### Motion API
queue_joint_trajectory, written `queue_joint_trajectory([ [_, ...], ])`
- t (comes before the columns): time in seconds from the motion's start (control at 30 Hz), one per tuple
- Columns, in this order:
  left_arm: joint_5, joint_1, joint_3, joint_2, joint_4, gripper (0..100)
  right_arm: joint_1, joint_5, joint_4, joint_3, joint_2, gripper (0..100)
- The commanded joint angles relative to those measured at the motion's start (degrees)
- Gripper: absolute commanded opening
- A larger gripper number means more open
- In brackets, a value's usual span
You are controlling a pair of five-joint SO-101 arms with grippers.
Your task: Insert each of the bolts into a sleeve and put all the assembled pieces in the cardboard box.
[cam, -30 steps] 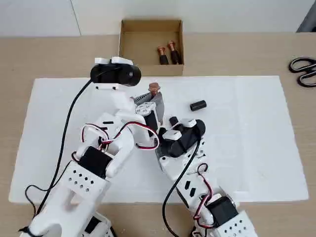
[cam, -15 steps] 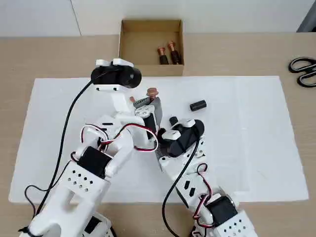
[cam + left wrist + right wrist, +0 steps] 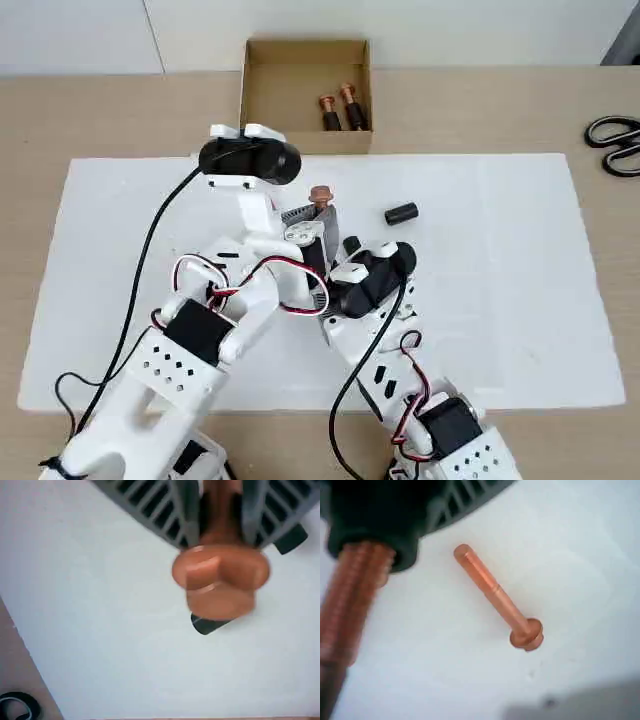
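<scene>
Your left pincer (image 3: 218, 510) is clamped on a bolt (image 3: 220, 577), head outward. Your right pincer (image 3: 380, 505) grips a black sleeve (image 3: 355, 532), and a threaded shaft meets its mouth; you can't tell how deep. Watch the angle here: if shaft and bore aren't in line, a push could jam the threads or twist the sleeve out of the grip. Further out, a spare bolt (image 3: 495, 597) and a loose sleeve (image 3: 401, 213) lie on the white mat (image 3: 500, 300). Two finished pieces (image 3: 340, 108) sit in the cardboard box (image 3: 255, 90).
</scene>
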Motion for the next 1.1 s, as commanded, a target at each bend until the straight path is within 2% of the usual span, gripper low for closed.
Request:
queue_joint_trajectory([
  [0.0, 0.53, 0.09, -0.48, -0.26, 0.26, 1, -0.13, -0.44, -0.04, -0.26, -1.10, 0.3],
  [0.5, 0.70, 0.44, 0.66, -2.81, 7.12, 1, -0.13, -0.44, -0.04, -0.26, -1.10, 0.3],
  [0.7, 0.35, 3.34, 5.23, -9.23, 6.68, 1, -0.13, -0.44, -0.04, -0.26, -1.10, 0.3],
  [1.07, -2.37, 4.31, 11.47, -9.49, 2.20, 1, -0.13, -0.44, -0.04, -0.26, -1.10, 0.3],
])
